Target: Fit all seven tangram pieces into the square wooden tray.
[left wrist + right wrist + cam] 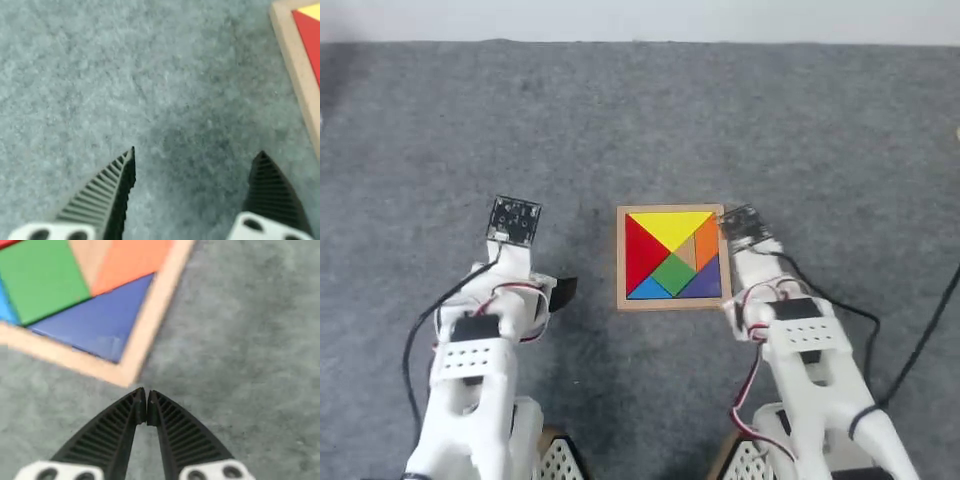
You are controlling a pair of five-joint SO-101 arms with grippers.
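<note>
Tray [670, 304] held tangram pieces [670, 229], left gripper [196, 151] gaped empty over grey mat [100, 75], right gripper [146, 391] sat pinched together, empty, near tray corner.

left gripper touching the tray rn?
Apart. In the left wrist view the open left gripper hangs over grey mat, and a stretch of bare mat separates it from the tray.
</note>
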